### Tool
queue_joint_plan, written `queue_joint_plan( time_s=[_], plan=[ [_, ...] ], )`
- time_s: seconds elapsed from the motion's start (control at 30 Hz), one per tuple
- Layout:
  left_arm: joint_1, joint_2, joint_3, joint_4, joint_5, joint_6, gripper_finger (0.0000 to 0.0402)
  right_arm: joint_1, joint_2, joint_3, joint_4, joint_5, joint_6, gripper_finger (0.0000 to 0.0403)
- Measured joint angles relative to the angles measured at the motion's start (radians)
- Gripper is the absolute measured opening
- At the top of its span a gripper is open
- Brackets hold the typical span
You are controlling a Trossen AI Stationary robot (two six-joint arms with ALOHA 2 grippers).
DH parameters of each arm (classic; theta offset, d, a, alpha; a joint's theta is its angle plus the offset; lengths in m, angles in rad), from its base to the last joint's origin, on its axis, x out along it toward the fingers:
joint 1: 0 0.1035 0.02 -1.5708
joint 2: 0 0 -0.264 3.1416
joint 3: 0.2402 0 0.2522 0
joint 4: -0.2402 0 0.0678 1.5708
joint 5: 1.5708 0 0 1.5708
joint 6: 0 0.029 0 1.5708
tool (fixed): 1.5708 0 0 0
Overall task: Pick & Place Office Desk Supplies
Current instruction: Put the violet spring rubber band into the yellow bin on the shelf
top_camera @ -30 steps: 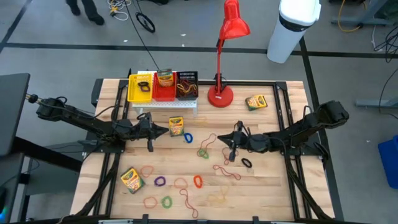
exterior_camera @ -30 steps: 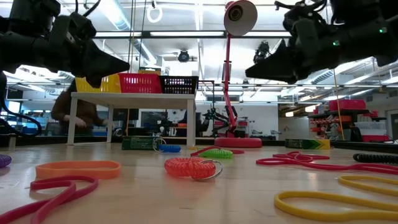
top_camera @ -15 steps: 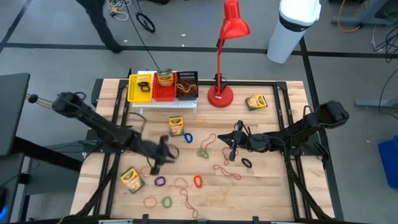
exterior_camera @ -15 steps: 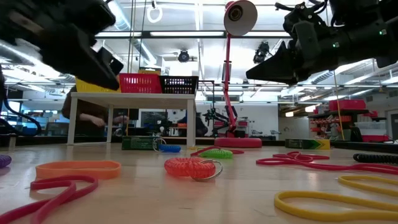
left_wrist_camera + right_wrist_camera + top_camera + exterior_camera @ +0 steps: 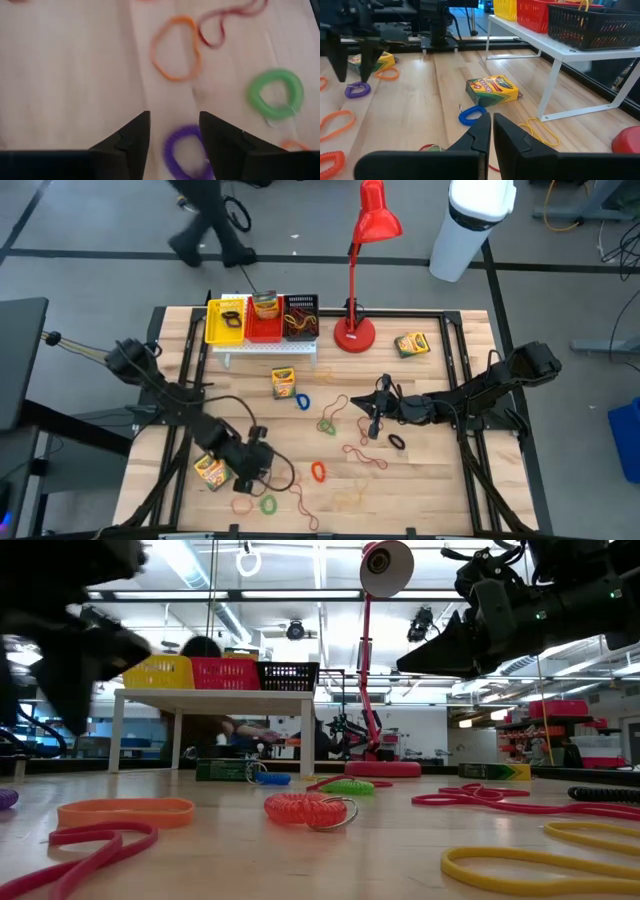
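The table (image 5: pixel 430 490) is pale wooden planking in a dark frame, on a grey floor crossed by dark lines. At its far edge a white rack (image 5: pixel 265 348) carries a yellow basket (image 5: pixel 225 321), a red basket (image 5: pixel 264 320) and a black basket (image 5: pixel 300 318), and a red desk lamp (image 5: pixel 356 270) stands just beside the rack. A crayon box (image 5: pixel 283 382) lies in front of the rack, another crayon box (image 5: pixel 411 344) sits near the far right corner, and a third crayon box (image 5: pixel 209 469) lies near the left front. Loose bands are scattered over the middle and front of the wood, among them a blue coil (image 5: pixel 302 401), an orange-red coil (image 5: pixel 318 472), a green coil (image 5: pixel 267 503) and a black band (image 5: pixel 397 442). The left gripper (image 5: pixel 252 465) hangs low over the front left area with its fingers (image 5: pixel 131 137) parted and nothing between them, straddling a purple coil (image 5: pixel 185 152) on the wood below, near an orange band (image 5: pixel 176 48). The right gripper (image 5: pixel 374 412) waits above the table's middle, fingers pressed together and empty. A person (image 5: pixel 205 220) walks on the floor beyond the table, and a white cylinder (image 5: pixel 470 225) stands there too.
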Motion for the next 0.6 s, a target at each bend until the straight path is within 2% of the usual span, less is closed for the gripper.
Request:
queue_joint_plan(
  time_s=[0.2,0.43,0.6],
  plan=[
    [-0.039,0.059,0.0,-0.007,0.048,-0.115,0.0189,0.0,0.0,0.0,-0.003,-0.002,0.0,0.003],
    [-0.041,0.118,0.0,-0.041,-0.038,-0.135,0.0177,0.0,0.0,0.0,-0.006,-0.003,0.0,0.003],
    [-0.042,0.137,0.001,-0.033,-0.051,-0.096,0.0161,0.0,0.0,0.0,-0.008,-0.003,0.0,0.003]
  ],
)
